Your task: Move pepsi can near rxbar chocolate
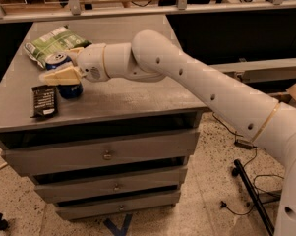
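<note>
Pepsi can (69, 89) in open jaws between rxbar (44, 101), bag (51, 42)

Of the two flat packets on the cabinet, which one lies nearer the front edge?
The black rxbar chocolate, beside the pepsi can between the tool's open jaws; the green snack bag lies behind them, toward the back.

The gripper (57, 64), opening round the pepsi can (69, 89), is hemmed in: a green snack bag (51, 43) is just behind it, the rxbar chocolate (43, 101) just beside. Bare tabletop (137, 95) lies open on its wrist side.
</note>
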`<state>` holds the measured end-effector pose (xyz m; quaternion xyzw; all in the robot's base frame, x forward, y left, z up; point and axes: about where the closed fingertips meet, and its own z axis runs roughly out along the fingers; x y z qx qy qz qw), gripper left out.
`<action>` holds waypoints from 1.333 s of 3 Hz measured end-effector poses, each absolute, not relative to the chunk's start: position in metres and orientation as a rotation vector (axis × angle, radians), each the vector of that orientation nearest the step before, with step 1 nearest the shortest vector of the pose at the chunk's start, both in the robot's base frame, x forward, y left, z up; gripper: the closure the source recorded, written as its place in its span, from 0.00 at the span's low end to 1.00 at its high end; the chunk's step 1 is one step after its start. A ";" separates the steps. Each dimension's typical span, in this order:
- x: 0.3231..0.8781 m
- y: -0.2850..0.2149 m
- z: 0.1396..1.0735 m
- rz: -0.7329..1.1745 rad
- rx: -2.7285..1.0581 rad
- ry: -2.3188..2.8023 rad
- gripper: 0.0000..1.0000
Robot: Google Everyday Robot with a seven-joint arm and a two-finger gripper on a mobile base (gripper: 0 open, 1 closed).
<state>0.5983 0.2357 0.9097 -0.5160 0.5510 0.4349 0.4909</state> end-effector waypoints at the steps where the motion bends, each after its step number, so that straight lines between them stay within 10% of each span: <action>1: 0.598 0.231 0.913 1.043 -1.250 1.338 0.00; 4: 0.607 0.153 0.943 0.891 -1.197 1.402 0.00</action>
